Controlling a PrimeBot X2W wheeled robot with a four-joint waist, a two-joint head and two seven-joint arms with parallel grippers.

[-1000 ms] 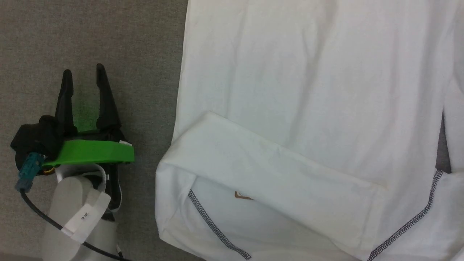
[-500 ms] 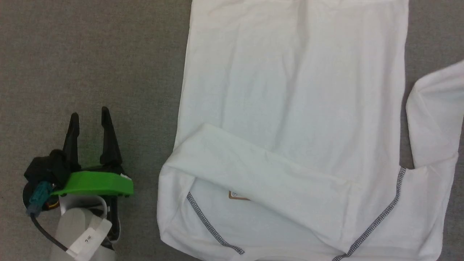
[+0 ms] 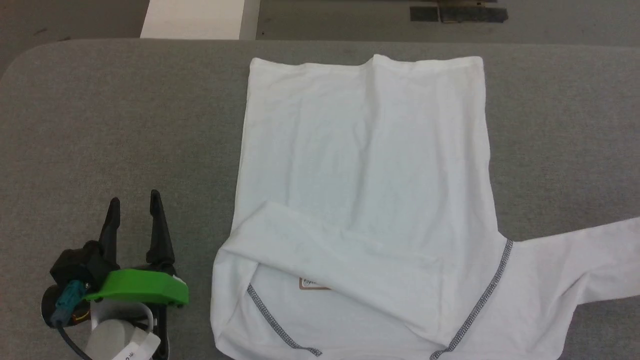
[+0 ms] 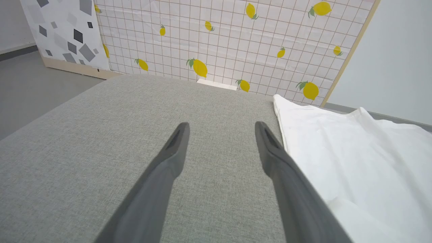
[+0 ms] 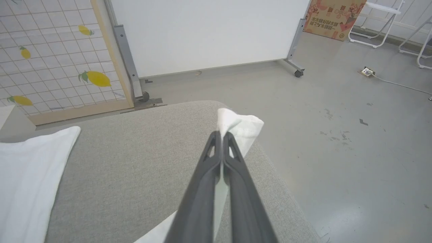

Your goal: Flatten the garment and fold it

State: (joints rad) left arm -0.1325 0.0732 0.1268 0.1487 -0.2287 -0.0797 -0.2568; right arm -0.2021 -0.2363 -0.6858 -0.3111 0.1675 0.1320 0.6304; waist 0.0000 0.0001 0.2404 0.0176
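Note:
The white garment lies spread on the grey table, hem at the far side, collar toward me. One sleeve is folded across the chest, half covering the neck label. The other sleeve stretches out to the right past the frame edge. My left gripper stands open over bare table, left of the garment. In the right wrist view my right gripper is shut on the sleeve's cuff, held above the table's right edge.
A white box stands beyond the table's far left edge. A lemon-patterned panel stands behind the table. To the right of the table is open grey floor with a whiteboard on wheels.
The head camera has pulled back and up, so the garment's hem and the table's far edge show. The right sleeve, bent upward half a second ago, now stretches out to the right.

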